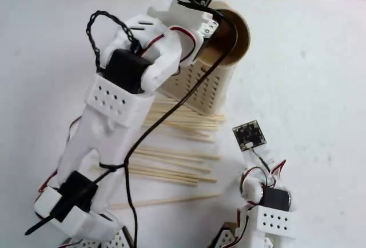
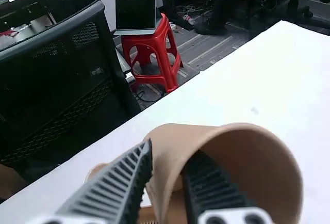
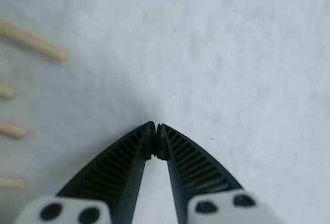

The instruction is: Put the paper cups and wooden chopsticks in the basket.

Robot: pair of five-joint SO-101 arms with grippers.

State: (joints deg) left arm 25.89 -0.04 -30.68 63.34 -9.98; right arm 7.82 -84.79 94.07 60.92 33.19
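While the left gripper [image 2: 170,154] clamps a paper cup [image 2: 247,152] at the basket [image 1: 209,91], the right gripper [image 3: 155,131] is closed

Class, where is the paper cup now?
In the high view the paper cup is over the white basket, beyond the chopsticks, its rim pinched by the left end effector.

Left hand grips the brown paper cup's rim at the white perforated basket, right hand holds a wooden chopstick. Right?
Wrong on one point: the right hand is shut on nothing. The right wrist view shows its jaws closed together, the pale wooden chopsticks lying apart on the white table. The left hand does grip the brown paper cup by its rim at the white perforated basket.
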